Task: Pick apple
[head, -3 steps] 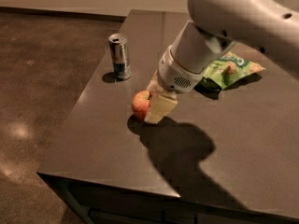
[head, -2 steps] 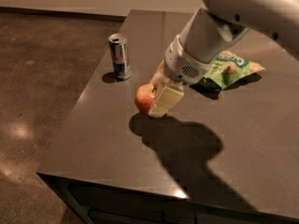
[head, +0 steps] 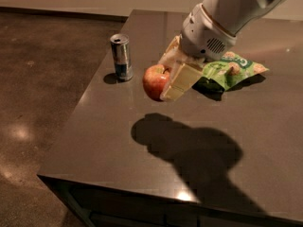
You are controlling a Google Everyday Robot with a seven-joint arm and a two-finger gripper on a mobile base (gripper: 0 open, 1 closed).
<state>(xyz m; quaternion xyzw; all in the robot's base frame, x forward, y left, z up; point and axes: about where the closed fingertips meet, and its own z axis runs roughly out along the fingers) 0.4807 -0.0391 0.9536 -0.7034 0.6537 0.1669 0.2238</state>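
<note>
The apple (head: 154, 82) is small, round and red-orange. It is held between the cream fingers (head: 180, 82) of my gripper (head: 166, 79), which is shut on it. The apple hangs clear above the dark table (head: 118, 141), with its shadow lying on the tabletop below. The white arm reaches in from the upper right. The right side of the apple is hidden by the fingers.
A slim silver and blue can (head: 121, 57) stands upright near the table's left edge, just left of the apple. A green snack bag (head: 232, 70) lies behind the gripper at the right. The table's left and front edges drop to a brown floor.
The gripper has lifted the apple off the table and carried it up and to the right. The shadow beneath has spread and moved away from the apple.
</note>
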